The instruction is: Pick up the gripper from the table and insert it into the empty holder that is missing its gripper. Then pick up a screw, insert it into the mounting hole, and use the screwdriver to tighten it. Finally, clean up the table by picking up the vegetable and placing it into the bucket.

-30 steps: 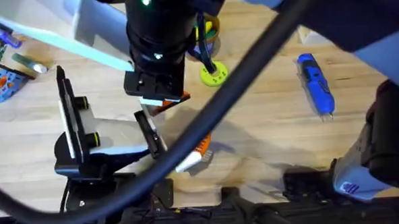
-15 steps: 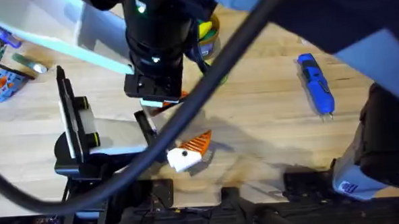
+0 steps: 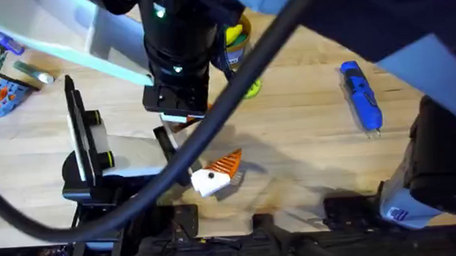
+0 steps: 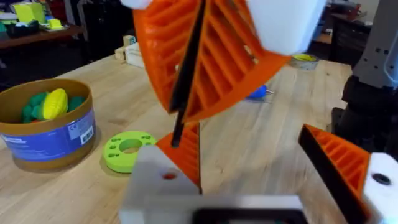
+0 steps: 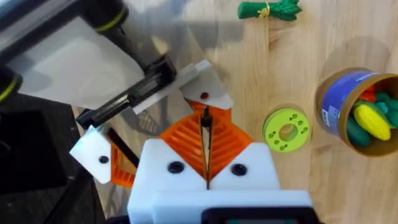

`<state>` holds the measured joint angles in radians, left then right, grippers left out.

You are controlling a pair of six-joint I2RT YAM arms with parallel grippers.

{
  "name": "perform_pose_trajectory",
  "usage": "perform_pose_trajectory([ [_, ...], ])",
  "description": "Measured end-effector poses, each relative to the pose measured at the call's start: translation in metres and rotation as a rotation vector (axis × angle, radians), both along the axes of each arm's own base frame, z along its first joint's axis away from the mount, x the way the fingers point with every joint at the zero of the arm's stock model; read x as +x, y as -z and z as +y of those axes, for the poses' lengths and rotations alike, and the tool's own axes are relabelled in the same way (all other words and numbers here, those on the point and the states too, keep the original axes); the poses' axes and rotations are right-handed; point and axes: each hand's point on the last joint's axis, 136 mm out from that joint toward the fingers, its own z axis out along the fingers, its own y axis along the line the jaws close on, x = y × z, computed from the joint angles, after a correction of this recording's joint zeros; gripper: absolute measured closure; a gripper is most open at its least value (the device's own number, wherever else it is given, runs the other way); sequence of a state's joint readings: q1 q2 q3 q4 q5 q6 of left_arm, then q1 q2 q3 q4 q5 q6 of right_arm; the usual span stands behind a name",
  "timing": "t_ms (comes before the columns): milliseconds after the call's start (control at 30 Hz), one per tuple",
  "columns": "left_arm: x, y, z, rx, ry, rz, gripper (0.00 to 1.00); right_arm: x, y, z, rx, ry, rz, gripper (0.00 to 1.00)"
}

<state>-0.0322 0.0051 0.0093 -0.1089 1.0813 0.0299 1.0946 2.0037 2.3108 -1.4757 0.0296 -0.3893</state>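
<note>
Vegetable (image 5: 269, 9) near bucket (image 5: 348, 109) from right wrist; screwdriver (image 3: 361, 96) overhead.

One screwdriver (image 3: 361, 96), one bucket (image 5: 356, 111), one green disc (image 5: 286, 130), one loose vegetable (image 5: 270, 9).

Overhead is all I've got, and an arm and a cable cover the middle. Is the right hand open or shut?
Observer: Shut. In the right wrist view the right hand has its orange pads closed on a thin black rod.
Operator: What's the rod pointing at?
Observer: In the left wrist view its lower end hangs just above a white block marked with an orange-red dot. I cannot tell whether they touch.
Operator: What's binned?
Observer: The bucket holds yellow and green toys.
</note>
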Motion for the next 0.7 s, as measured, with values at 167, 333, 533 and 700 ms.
perform_pose_trajectory([
  [167, 0.0000, 0.0000, 0.0000, 0.000, 0.000, 0.000, 0.016, -0.0005, 0.0003, -0.0009, -0.004, 0.000, 0.002, 0.995],
  [333, 0.0000, 0.0001, 0.0000, 0.000, 0.000, 0.000, 0.015, -0.0006, 0.0004, -0.0012, -0.006, -0.003, 0.002, 0.995],
  [533, 0.0000, 0.0001, 0.0000, 0.000, 0.000, 0.000, 0.016, -0.0006, 0.0004, -0.0012, -0.011, -0.042, -0.009, 0.995],
  [700, 0.0000, 0.0001, 0.0000, 0.000, 0.000, 0.000, 0.015, -0.0005, 0.0005, -0.0011, -0.016, -0.077, -0.020, 0.995],
])
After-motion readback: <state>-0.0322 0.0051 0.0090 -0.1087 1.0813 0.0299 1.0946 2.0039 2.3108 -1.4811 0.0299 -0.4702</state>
